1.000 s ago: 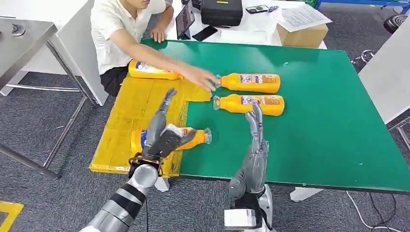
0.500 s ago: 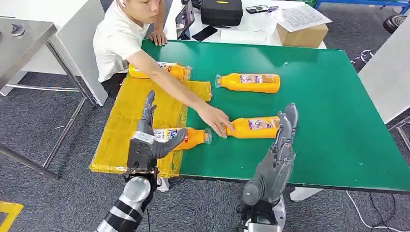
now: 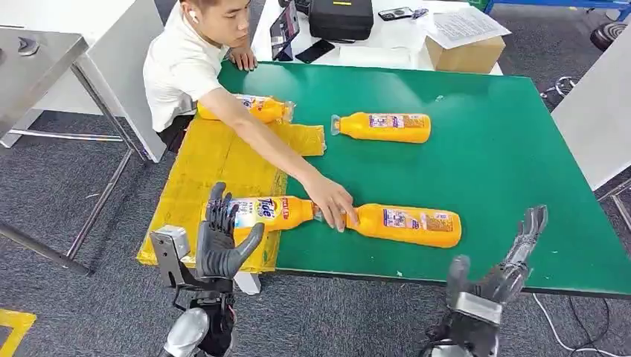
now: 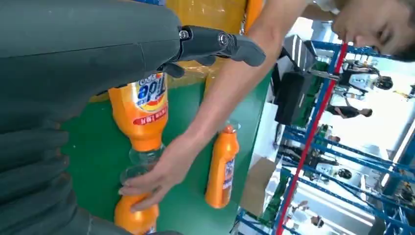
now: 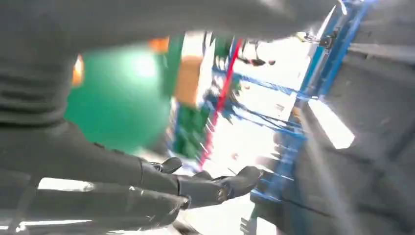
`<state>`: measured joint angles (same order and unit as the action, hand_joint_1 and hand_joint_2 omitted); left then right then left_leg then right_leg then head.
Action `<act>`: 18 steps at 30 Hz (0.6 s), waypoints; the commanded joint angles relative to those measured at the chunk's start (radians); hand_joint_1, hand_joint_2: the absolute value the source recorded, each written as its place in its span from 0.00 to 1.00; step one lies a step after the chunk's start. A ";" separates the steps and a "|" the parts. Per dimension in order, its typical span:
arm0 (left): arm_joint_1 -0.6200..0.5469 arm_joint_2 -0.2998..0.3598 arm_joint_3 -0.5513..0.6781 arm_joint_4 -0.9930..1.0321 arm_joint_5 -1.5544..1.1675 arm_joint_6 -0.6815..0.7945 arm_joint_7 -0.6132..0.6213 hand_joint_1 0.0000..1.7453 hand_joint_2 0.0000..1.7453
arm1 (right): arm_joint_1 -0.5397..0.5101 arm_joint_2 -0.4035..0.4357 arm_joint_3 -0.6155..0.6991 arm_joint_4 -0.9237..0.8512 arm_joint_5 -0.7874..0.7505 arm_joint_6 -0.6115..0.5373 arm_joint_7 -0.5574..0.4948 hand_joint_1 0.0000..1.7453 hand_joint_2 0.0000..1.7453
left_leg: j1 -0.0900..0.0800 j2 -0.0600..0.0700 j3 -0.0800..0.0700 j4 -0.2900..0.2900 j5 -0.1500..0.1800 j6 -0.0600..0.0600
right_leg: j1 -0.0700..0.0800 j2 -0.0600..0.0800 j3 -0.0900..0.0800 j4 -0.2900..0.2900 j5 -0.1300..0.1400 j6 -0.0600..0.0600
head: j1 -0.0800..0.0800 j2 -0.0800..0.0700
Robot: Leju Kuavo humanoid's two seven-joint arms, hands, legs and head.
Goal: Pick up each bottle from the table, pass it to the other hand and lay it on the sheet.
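On the left, the yellow sheet (image 3: 216,160) already carries two bottles: the far sheet bottle (image 3: 249,108) by the person and the near sheet bottle (image 3: 260,212), which lies partly over onto the green counter (image 3: 513,149). The left hand (image 3: 222,242) hovers just short of that near one, fingers spread, holding nothing. In the middle, a person's hand (image 3: 332,204) rests on the neck of the front counter bottle (image 3: 405,224) — so it is not free to take. Behind it, the back counter bottle (image 3: 383,127) lies untouched. By my judgement the job is about half done, two bottles left. On the right, the right hand (image 3: 498,279) hangs off the counter's near edge, empty with fingers apart — near the front bottle's base, not touching.
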<state>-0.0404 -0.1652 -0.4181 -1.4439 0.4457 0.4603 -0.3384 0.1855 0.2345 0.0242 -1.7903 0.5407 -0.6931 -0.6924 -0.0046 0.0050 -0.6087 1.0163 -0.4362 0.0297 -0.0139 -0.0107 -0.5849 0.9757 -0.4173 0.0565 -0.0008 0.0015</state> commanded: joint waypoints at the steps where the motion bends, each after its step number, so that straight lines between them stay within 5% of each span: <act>1: -0.023 0.040 -0.081 0.059 -0.163 0.049 -0.029 0.00 1.00 | -0.067 0.050 -0.361 0.234 0.459 -0.005 -0.006 0.00 1.00 | 0.001 -0.002 0.006 -0.003 0.000 -0.001 | 0.001 -0.001 0.008 -0.004 0.000 -0.002 | 0.000 0.000; 7: -0.047 0.008 -0.109 0.114 -0.295 0.057 -0.042 0.00 1.00 | -0.134 0.004 -0.440 0.300 0.719 -0.005 -0.006 0.00 1.00 | 0.000 -0.002 0.005 -0.002 0.000 -0.001 | 0.000 0.000 0.007 -0.003 0.000 -0.002 | 0.000 0.000; 15: -0.054 0.001 -0.108 0.123 -0.308 0.045 -0.031 0.00 1.00 | -0.170 -0.012 -0.446 0.393 0.726 -0.005 -0.006 0.00 1.00 | -0.001 -0.002 0.003 -0.001 0.000 -0.001 | 0.000 0.000 0.004 -0.002 0.000 -0.001 | 0.000 0.000; 18: -0.053 0.005 -0.107 0.116 -0.315 0.037 -0.030 0.00 1.00 | -0.216 -0.052 -0.409 0.498 0.790 -0.005 0.078 0.00 1.00 | 0.000 0.001 0.004 -0.002 0.000 -0.001 | 0.001 0.002 0.005 -0.002 0.001 -0.001 | 0.000 0.000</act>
<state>-0.0552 -0.1720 -0.5081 -1.3947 0.1373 0.5055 -0.3761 0.0681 0.2430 -0.3689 -1.5180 1.2642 -0.6954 -0.6951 -0.0055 0.0042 -0.6086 1.0164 -0.4361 0.0299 -0.0144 -0.0111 -0.5843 0.9757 -0.4169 0.0568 -0.0011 0.0015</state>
